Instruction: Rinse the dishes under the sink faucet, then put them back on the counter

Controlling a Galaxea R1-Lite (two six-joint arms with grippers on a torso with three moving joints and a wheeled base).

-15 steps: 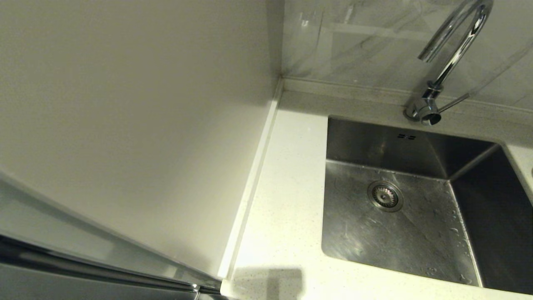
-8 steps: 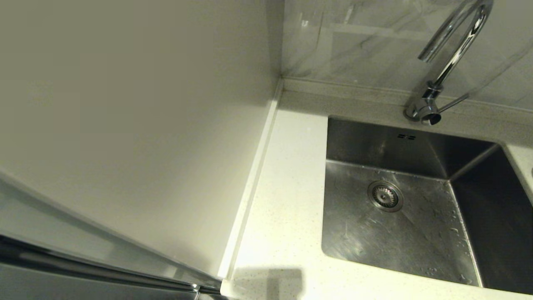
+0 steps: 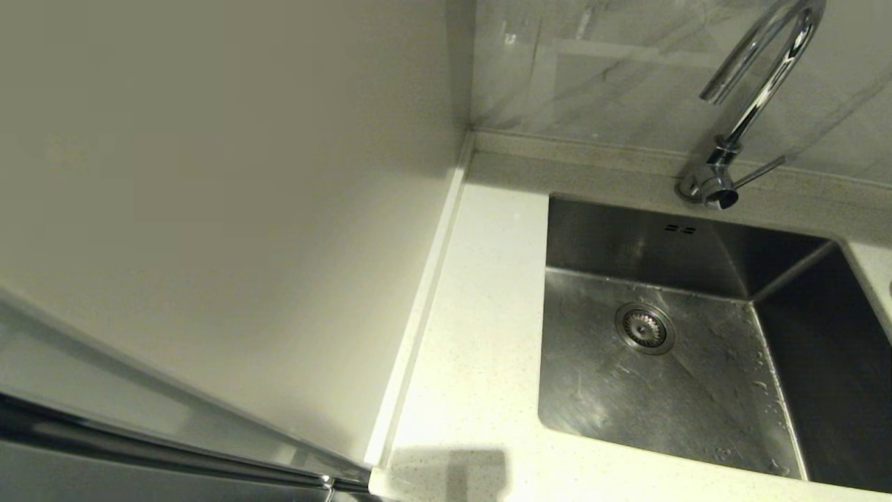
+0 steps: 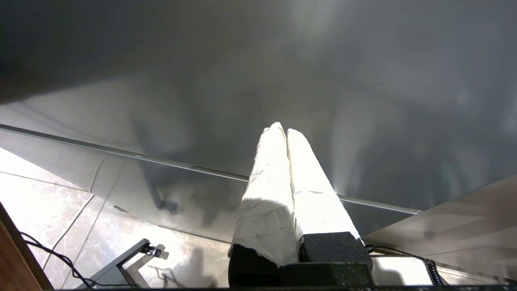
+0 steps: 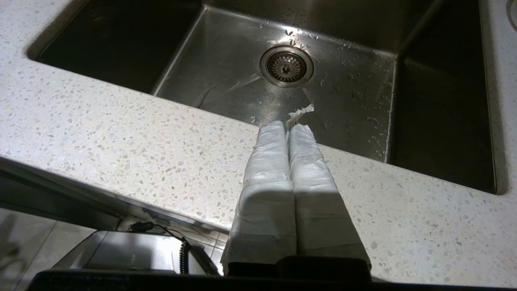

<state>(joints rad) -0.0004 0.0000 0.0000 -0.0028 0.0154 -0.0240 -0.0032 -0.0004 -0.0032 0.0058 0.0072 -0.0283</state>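
Note:
No dishes show in any view. The chrome gooseneck sink faucet (image 3: 759, 84) stands behind the steel sink (image 3: 669, 404), with its thin lever (image 3: 759, 171) pointing right. No water runs, and droplets lie round the drain (image 3: 644, 328). Neither gripper appears in the head view. My right gripper (image 5: 287, 127) is shut and holds nothing; its white-wrapped fingers hang over the speckled counter (image 5: 121, 133) at the sink's front edge, pointing toward the drain (image 5: 286, 66). Parked low, my left gripper (image 4: 284, 130) is shut and empty, facing a grey panel.
A plain cream wall panel (image 3: 230, 209) rises left of the counter strip (image 3: 481, 335). Marble backsplash (image 3: 613, 70) runs behind the faucet. A thin curved rim (image 5: 512, 16) shows beyond the sink; I cannot tell what it is. Floor tiles and cables (image 4: 48, 254) lie below the left arm.

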